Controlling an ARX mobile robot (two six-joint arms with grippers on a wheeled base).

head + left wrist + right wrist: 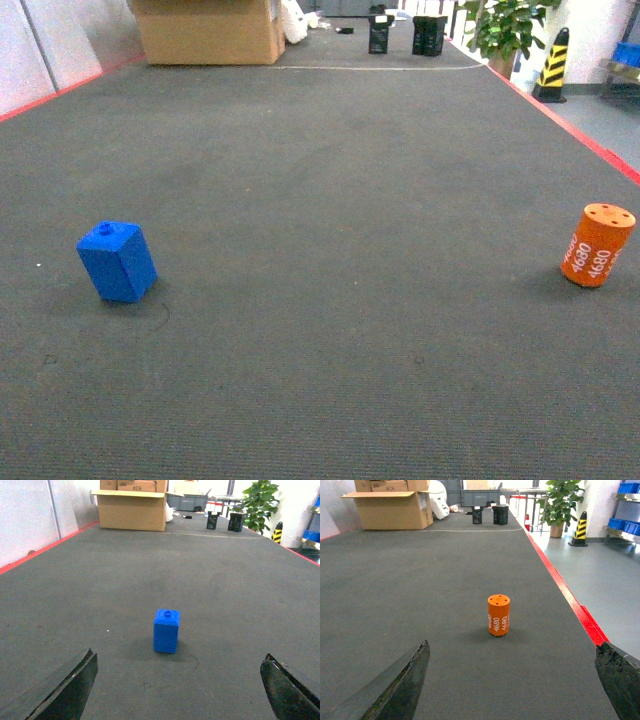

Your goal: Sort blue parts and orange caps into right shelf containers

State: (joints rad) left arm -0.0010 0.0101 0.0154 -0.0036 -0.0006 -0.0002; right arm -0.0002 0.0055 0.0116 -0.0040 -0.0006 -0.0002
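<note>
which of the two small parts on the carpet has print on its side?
The orange cap, at the right edge of the head view: white "4680" on its side. The blue part on the left is plain.

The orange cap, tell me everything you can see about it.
The orange cap is a small cylinder, plastic by its look, with white "4680" print running up its side and small holes in its flat top. It stands upright and alone on the dark grey carpet, near the red edge stripe. Nothing else touches it. The right hand is open, its fingers wide on either side, short of it.
</note>
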